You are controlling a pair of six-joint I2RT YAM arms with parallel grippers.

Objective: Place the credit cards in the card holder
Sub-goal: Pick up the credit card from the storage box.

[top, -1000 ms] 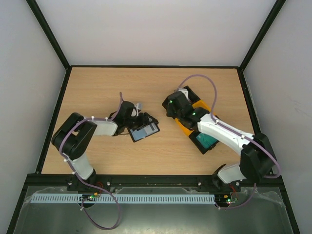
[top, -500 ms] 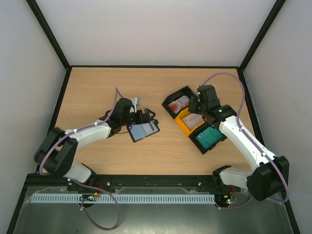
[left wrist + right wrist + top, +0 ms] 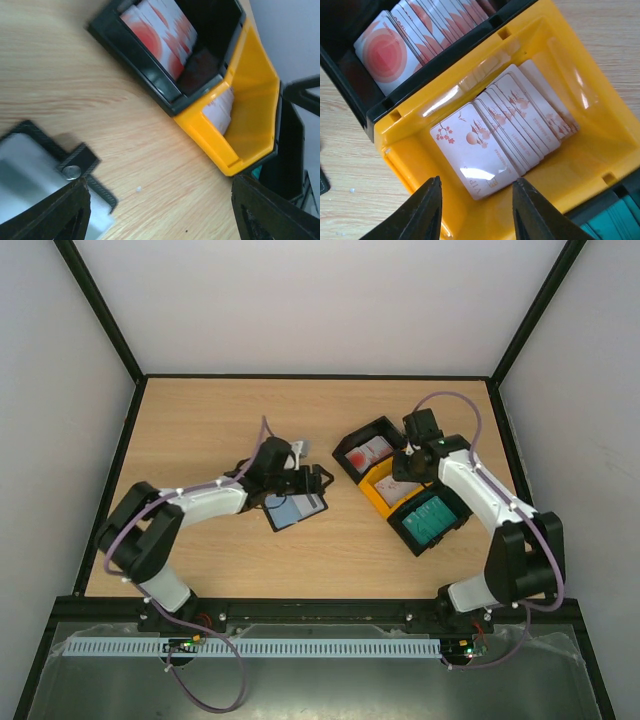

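Observation:
The black card holder [image 3: 292,512] lies open on the table and shows its pale blue lining; its clasp tab [image 3: 79,164] shows in the left wrist view. My left gripper [image 3: 312,480] is open and empty just above the holder's far edge; in its own view [image 3: 160,212] the fingers straddle bare wood. My right gripper [image 3: 405,468] is open and empty over the yellow bin [image 3: 580,165], its fingertips [image 3: 426,210] either side of a stack of pale pinkish-white cards [image 3: 505,125]. Red-and-white cards [image 3: 402,42] fill the black bin beside it. Teal cards [image 3: 430,518] fill the near black bin.
Three joined bins, black [image 3: 360,435], yellow [image 3: 378,492] and black [image 3: 412,540], lie in a diagonal row right of centre. A black frame [image 3: 130,440] and white walls edge the wooden table [image 3: 200,420].
My right gripper has swung from the far black bin to over the yellow bin. My left gripper has shifted a little right along the holder's far edge.

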